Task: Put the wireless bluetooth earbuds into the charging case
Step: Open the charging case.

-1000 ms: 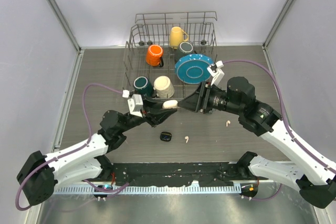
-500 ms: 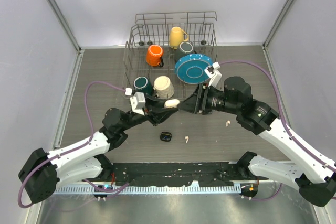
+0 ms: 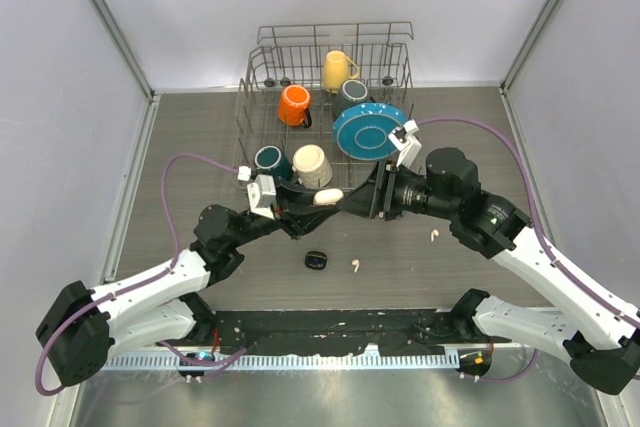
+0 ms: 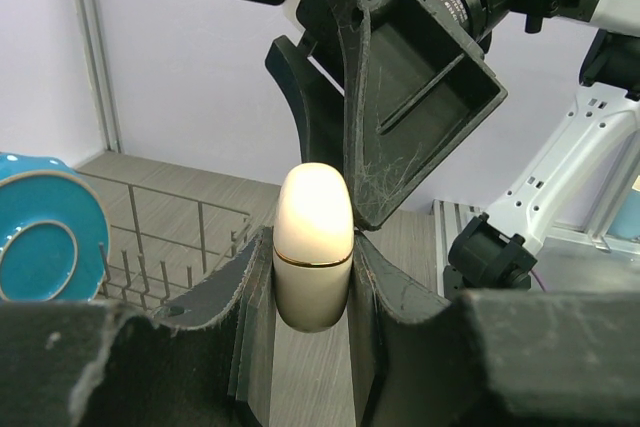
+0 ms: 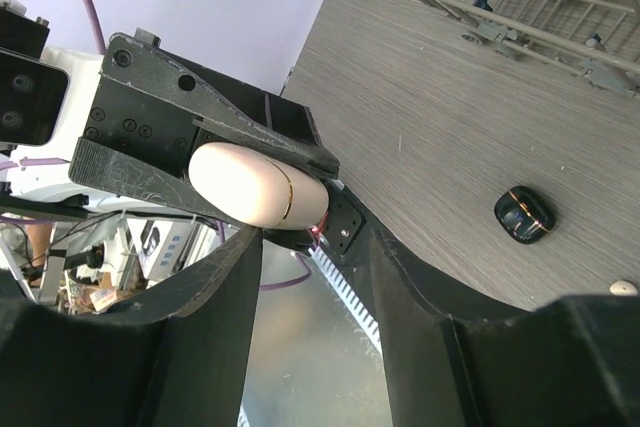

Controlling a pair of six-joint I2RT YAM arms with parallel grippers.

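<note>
White charging case (image 4: 313, 217), lid shut: clamped in left gripper (image 4: 312, 257) jaws. Right gripper (image 5: 305, 237) jaws apart, one tip at case. Likely next: pinch, hinge it open.

Ceramic mugs: five.
- yellow mug (image 3: 338, 69)
- orange mug (image 3: 294, 104)
- dark grey mug (image 3: 354, 91)
- dark teal mug (image 3: 269, 160)
- cream mug (image 3: 311, 164)

Round teal-blue plate (image 3: 370, 130): one.

Grey wire dish rack (image 3: 245, 97): one.

Charging cases: two.
- cream-white oval plastic case (image 3: 327, 197)
- small black rounded case (image 3: 317, 260)

Tiny white stemmed earbuds in sight: two.
- white earbud beside black case (image 3: 356, 266)
- white earbud further right (image 3: 434, 235)

Purple cables: two.
- left cable (image 3: 172, 187)
- right cable (image 3: 500, 131)

Grey wood-grain bench (image 3: 190, 127): one.
</note>
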